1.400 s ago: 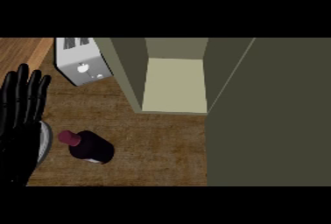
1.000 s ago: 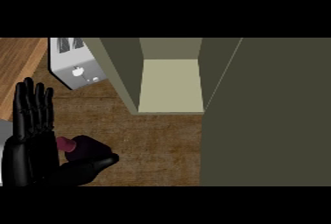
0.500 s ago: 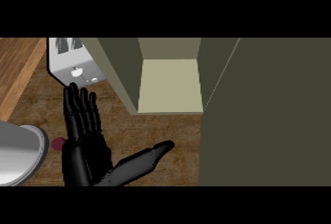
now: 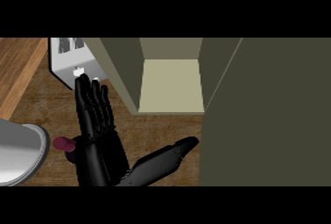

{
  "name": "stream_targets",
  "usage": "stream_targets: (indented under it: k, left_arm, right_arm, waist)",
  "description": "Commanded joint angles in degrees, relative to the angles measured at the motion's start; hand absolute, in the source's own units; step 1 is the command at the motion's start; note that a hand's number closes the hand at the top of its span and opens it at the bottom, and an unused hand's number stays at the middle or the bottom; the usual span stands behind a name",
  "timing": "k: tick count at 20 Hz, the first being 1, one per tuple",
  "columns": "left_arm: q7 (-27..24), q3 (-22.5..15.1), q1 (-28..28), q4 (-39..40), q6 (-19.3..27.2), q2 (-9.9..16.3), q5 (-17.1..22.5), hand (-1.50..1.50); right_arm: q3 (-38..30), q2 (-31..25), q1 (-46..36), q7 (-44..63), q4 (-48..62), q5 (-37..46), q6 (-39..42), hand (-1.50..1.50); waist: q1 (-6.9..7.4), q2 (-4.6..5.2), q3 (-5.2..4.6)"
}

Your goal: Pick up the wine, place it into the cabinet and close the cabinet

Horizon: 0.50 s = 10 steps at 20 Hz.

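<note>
Hand [image 4: 100,148] flat, fingers straight, covering wine [image 4: 65,144] beside open cabinet [image 4: 171,83]

Glossy black hand [image 4: 97,148], matt wood-grain counter [image 4: 161,127], brushed-metal toaster [image 4: 68,61], smooth matt olive cabinet [image 4: 271,109]

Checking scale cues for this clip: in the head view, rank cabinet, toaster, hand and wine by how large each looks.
1. Cabinet, by far the largest.
2. Hand, though it is nearer the camera, so its rank over the toaster is unsure.
3. Toaster, partly cut off by the cabinet.
4. Wine, smallest as seen; the hand hides most of it.
</note>
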Motion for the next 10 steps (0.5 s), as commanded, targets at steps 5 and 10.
stream_targets:
  k: [5, 10]
  left_arm:
    - [14.6, -1.7, -1.7, -2.7, 4.7, -0.1, -13.6, -1.5]
    - [22.0, 1.7, -1.4, -8.8, -2.4, -0.1, -20.5, -1.5]
  right_arm:
    - [-4.1, -1.8, -2.0, 7.7, -7.4, -3.6, -1.7, -1.5]
    - [1.9, 1.4, -1.9, 7.1, -8.1, 1.6, -3.4, -1.5]
  waist:
    - [0.21, -0.13, 0.02]
    - [0.36, -0.18, 0.0]
